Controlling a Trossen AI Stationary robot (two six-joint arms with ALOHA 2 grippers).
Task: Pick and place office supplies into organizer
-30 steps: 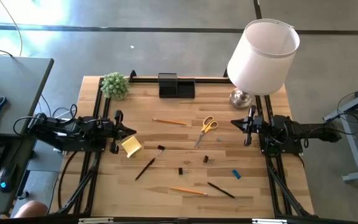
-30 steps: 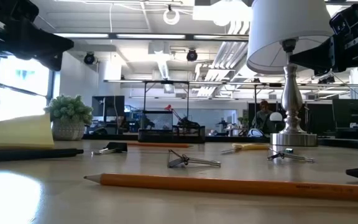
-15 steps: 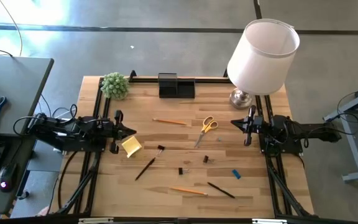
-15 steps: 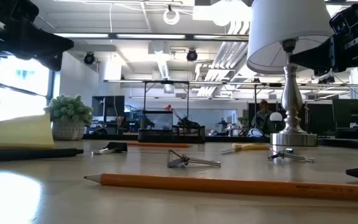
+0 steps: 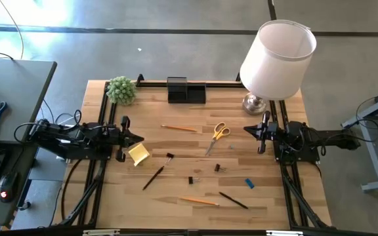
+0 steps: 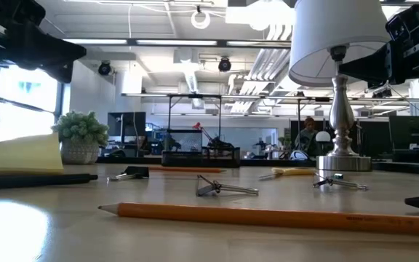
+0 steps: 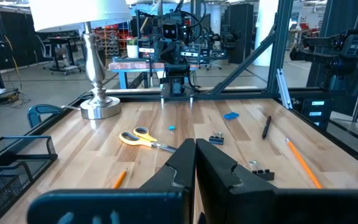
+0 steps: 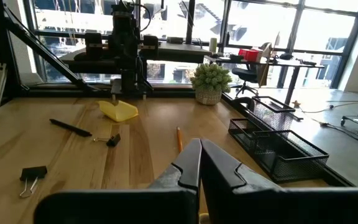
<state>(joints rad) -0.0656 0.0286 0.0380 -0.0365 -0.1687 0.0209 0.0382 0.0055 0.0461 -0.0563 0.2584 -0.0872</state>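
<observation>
Just beside the clenched left tool (image 5: 139, 138), yellow sticky-note pad (image 5: 138, 154); scissors (image 5: 218, 136) near clenched right tool (image 5: 247, 129).

Overhead, straight down on the whole table (image 5: 195, 190). Level with the tabletop, close behind a pencil (image 6: 268, 216), facing the room. From each wrist, across the wood toward the opposite arm. Shared by all but the right wrist view: lamp (image 5: 277, 59) and scissors (image 5: 219, 134).

Both arms are showing as dark, near-black jointed bodies — black cables are looping off the left arm (image 5: 71, 139) and trailing behind the right arm (image 5: 307, 141). Each one's fingers (image 7: 188, 163) are appearing as smooth, matte black wedges — angular and tapering to narrow tips.
</observation>
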